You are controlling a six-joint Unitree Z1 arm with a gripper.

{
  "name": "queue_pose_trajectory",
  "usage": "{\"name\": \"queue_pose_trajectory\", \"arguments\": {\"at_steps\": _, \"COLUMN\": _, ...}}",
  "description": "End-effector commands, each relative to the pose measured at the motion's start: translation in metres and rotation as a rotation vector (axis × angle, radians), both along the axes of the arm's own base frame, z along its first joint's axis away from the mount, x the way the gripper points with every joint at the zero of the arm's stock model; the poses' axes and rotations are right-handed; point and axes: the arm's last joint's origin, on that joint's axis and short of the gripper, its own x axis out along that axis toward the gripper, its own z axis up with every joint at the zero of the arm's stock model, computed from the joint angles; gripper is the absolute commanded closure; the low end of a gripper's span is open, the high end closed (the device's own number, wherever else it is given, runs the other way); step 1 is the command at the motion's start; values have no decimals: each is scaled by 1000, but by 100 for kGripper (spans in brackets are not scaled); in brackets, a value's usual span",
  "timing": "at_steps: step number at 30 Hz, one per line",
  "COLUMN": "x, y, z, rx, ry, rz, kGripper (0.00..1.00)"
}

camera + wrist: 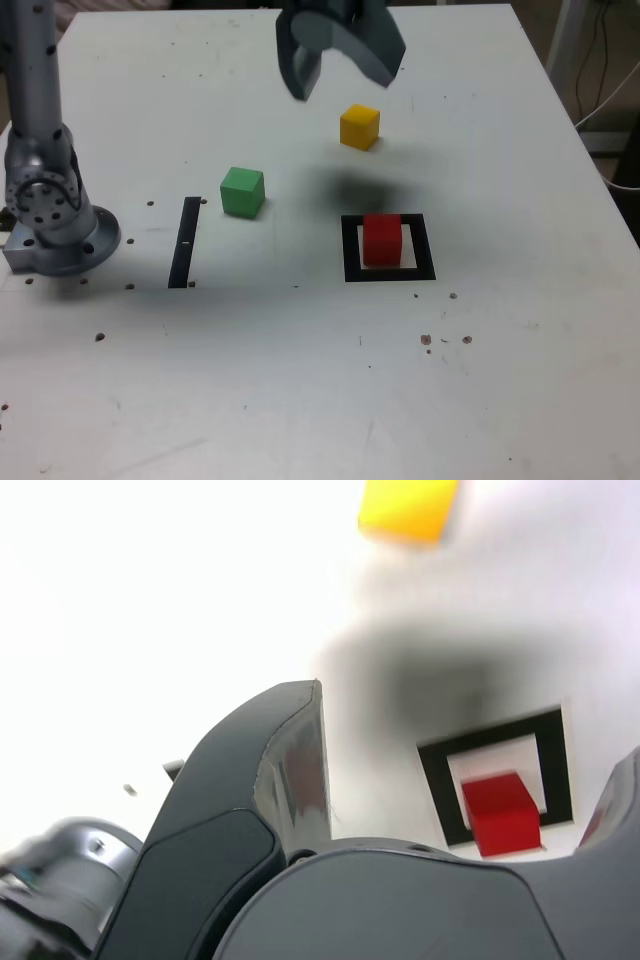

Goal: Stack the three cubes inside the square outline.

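The red cube (pixel 381 240) stands inside the black square outline (pixel 352 250) at the middle right of the exterior view; the wrist view also shows this red cube (pixel 500 812) in the outline (pixel 438 780). The yellow cube (pixel 359 127) sits further back on the table, and it appears blurred in the wrist view as well (pixel 408 508). Left of the outline in the exterior view lies the green cube (pixel 242 191). My gripper (pixel 342 75) hangs open high above the table, over the middle, in front of the yellow cube, with nothing between its fingers.
A narrow black strip (pixel 185 242) lies on the white table (pixel 300 380) to the exterior view's left of the green cube. The arm's grey base (pixel 50 215) stands at the left edge. Small dark specks dot the surface.
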Motion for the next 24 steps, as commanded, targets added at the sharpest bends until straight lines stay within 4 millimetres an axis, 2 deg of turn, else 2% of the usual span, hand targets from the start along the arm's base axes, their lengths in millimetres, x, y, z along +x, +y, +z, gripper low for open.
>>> {"name": "queue_pose_trajectory", "arguments": {"at_steps": 1, "x": 5, "y": 12, "z": 2, "rx": -7, "ry": -1, "rz": -23, "kGripper": 0}}
{"name": "queue_pose_trajectory", "arguments": {"at_steps": 7, "x": 15, "y": 37, "z": 0, "rx": -11, "ry": 23, "rz": -73, "kGripper": 1}}
{"name": "queue_pose_trajectory", "arguments": {"at_steps": 12, "x": 25, "y": 44, "z": -21, "rx": -22, "ry": 98, "rz": -107, "kGripper": 1}}
{"name": "queue_pose_trajectory", "arguments": {"at_steps": 18, "x": 27, "y": 49, "z": -46, "rx": -11, "ry": 162, "rz": -131, "kGripper": 1}}
{"name": "queue_pose_trajectory", "arguments": {"at_steps": 24, "x": 32, "y": 53, "z": -63, "rx": -9, "ry": 175, "rz": -141, "kGripper": 2}}
